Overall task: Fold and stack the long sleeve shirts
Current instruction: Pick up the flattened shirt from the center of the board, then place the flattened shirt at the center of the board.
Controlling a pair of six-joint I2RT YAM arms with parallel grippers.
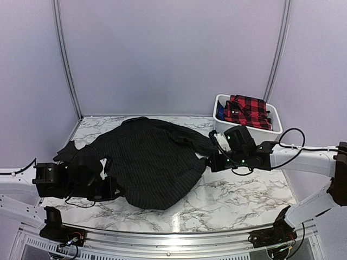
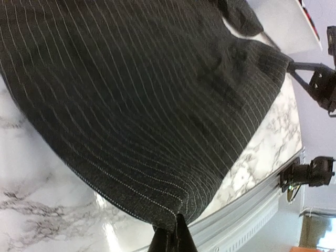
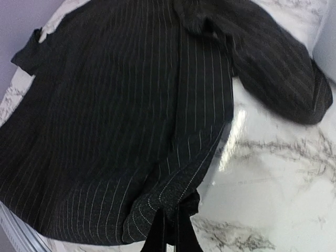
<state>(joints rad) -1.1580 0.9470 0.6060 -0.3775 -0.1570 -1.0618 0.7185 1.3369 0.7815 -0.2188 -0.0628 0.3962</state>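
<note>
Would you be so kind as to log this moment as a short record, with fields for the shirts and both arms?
black pinstriped shirt: spread on the marble table, not yet folded
left gripper: jaws shut on the shirt's edge, left side
right gripper: jaws shut on the shirt's edge, right side
red plaid shirt: lying in the white bin, at the far right of the table

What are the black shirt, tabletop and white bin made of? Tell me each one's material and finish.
Black shirt: soft woven cloth, matte; it drapes and wrinkles, pale pinstripes.
Tabletop: marble-look surface, glossy; grey veining, light glare, possibly laminate.
White bin: likely plastic, smooth; thin rigid walls.
</note>
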